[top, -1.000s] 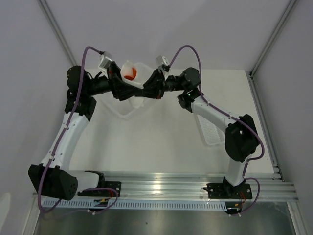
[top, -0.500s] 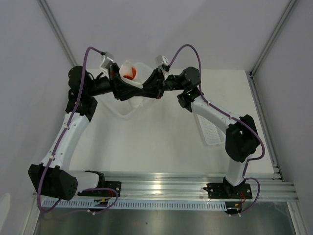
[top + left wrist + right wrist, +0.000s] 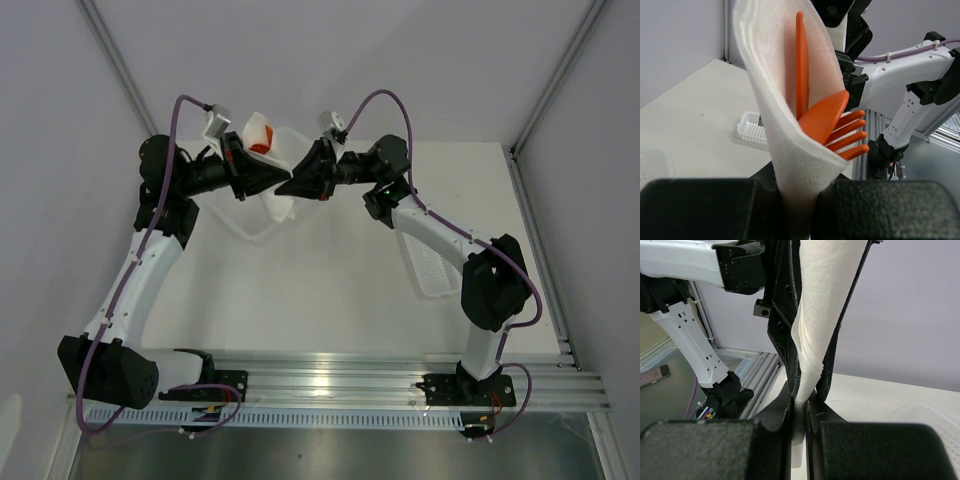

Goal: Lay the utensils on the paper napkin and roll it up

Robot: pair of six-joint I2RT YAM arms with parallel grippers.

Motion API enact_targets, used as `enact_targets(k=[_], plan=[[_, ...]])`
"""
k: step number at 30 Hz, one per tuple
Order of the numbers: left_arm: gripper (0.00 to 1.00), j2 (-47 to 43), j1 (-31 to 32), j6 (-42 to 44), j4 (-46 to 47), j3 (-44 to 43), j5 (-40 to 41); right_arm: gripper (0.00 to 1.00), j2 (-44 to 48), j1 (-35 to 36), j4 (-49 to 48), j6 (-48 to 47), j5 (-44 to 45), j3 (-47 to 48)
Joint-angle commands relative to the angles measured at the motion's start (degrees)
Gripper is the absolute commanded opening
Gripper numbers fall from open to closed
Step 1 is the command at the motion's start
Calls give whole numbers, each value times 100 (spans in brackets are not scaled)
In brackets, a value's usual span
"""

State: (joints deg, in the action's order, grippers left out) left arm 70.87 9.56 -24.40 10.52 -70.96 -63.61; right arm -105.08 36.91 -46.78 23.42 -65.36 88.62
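The paper napkin (image 3: 790,145) is rolled into a white cone and held in the air over the back of the table. The orange-red utensils (image 3: 822,117) stick out of its open end: a spoon head, fork tines and a slim handle. From above, the napkin (image 3: 262,133) shows orange inside. My left gripper (image 3: 272,180) is shut on the cone's narrow end, as the left wrist view (image 3: 797,200) shows. My right gripper (image 3: 293,186) faces it tip to tip and is shut on the napkin (image 3: 817,315) just below the left gripper's fingers (image 3: 782,315).
A narrow white plastic tray (image 3: 432,268) lies on the table at the right, under the right forearm; it also shows in the left wrist view (image 3: 752,131). A translucent basket (image 3: 250,222) sits on the table below the grippers. Grey walls close in on both sides.
The napkin cone has turned: its open mouth has swung up and to the left and looks narrower from above. The left gripper has closed on it, the right gripper has kept its hold, and the two have drawn tip to tip.
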Motion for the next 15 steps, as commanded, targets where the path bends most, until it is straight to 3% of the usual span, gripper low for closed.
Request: enact_targets(k=[1, 3, 6, 7, 9, 10, 15], plan=[[1, -56, 63, -152, -68, -76, 76, 0, 260, 80, -15, -233, -126, 182], [1, -56, 63, -82, -225, -102, 138, 0, 251, 80, 29, -241, -74, 217], [1, -56, 63, 119, -515, -172, 288, 23, 216, 71, 335, -303, 119, 261], [1, -30, 63, 207, -638, -190, 367, 41, 198, 54, 424, -329, 164, 270], [1, -21, 63, 541, -1051, -321, 437, 49, 146, 19, 652, -312, 330, 279], [1, -3, 63, 681, -1305, -357, 586, 58, 128, -51, 705, -286, 401, 270], [1, 41, 37, 1665, -2413, -550, 1184, 65, 172, -385, 1117, -294, 910, 16]])
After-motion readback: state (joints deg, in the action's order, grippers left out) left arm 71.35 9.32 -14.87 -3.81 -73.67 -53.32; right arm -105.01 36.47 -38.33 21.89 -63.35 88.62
